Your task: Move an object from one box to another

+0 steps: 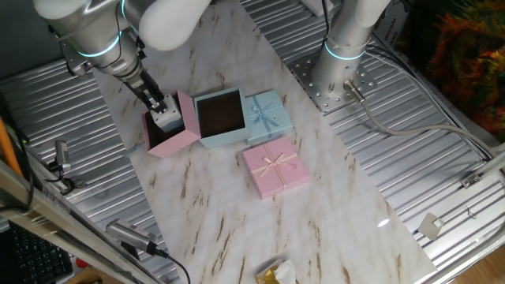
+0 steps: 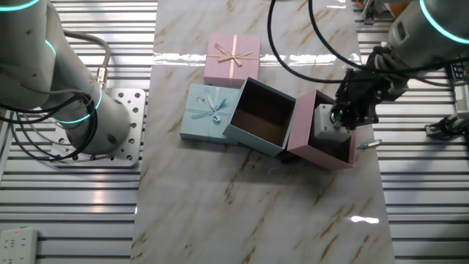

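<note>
**Pink box first: your hand is down on the object, blue box waits beside it**

Pink is where your attention belongs. Your hand (image 2: pixel 341 117) reaches down into the open pink box (image 2: pixel 297 139), and the small white object (image 2: pixel 327 126) sits inside that box directly under the fingertips. In one fixed view the same white object (image 1: pixel 166 119) shows just below the hand (image 1: pixel 160 106), inside the pink box (image 1: pixel 186 126), whose walls look tipped rather than sitting square on the counter (image 1: pixel 237 213).

You appear to have the fingers narrowed around the object, with its dark green round part at the fingertips, but neither view shows the contact plainly. Treat the hold as probable, not confirmed. The object's top is up at about the rim.

The relation your next move turns on: the light blue box (image 2: pixel 242 130) lies immediately beside the pink one, their walls touching or nearly so, on the side toward the two bowed lids. From the hand, that means a short sideways carry toward the middle of the counter. In one fixed view the blue box (image 1: pixel 229 136) opens with its dark lining empty.

The object looks blocky with no clear long axis, so orientation matters little. Lift straight first; the shared wall between the boxes is the likely snag.

The blue lid (image 2: pixel 205 121) and pink lid (image 2: pixel 220 70) lie flat beyond, out of your path.
</note>
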`<act>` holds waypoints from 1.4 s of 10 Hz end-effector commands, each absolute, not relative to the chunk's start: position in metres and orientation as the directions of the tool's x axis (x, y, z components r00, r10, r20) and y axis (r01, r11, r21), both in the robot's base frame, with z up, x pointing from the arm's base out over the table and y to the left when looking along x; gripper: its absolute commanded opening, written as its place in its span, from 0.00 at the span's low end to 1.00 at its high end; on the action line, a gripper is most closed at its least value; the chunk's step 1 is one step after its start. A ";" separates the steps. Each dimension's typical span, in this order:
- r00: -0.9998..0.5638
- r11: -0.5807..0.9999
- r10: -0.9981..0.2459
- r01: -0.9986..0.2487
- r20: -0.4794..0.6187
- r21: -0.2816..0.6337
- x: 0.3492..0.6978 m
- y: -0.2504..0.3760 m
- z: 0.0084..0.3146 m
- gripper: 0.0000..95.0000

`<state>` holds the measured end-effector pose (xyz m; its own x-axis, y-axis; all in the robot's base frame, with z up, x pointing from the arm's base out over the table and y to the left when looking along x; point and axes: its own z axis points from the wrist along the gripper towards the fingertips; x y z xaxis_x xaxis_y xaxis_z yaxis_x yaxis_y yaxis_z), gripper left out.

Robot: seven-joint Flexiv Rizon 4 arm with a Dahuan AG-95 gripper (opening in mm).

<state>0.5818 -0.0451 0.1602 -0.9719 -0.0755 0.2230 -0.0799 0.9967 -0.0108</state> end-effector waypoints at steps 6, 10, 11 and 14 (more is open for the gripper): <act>-0.989 0.993 -0.116 -0.118 0.094 -0.017 0.581 -0.045 0.160 0.00; -0.994 0.997 -0.073 -0.074 0.082 -0.008 0.581 -0.045 0.160 0.00; -0.994 0.998 -0.067 -0.068 0.081 -0.008 0.581 -0.045 0.160 0.00; -0.995 0.999 -0.051 -0.052 0.089 -0.010 0.584 -0.042 0.169 0.00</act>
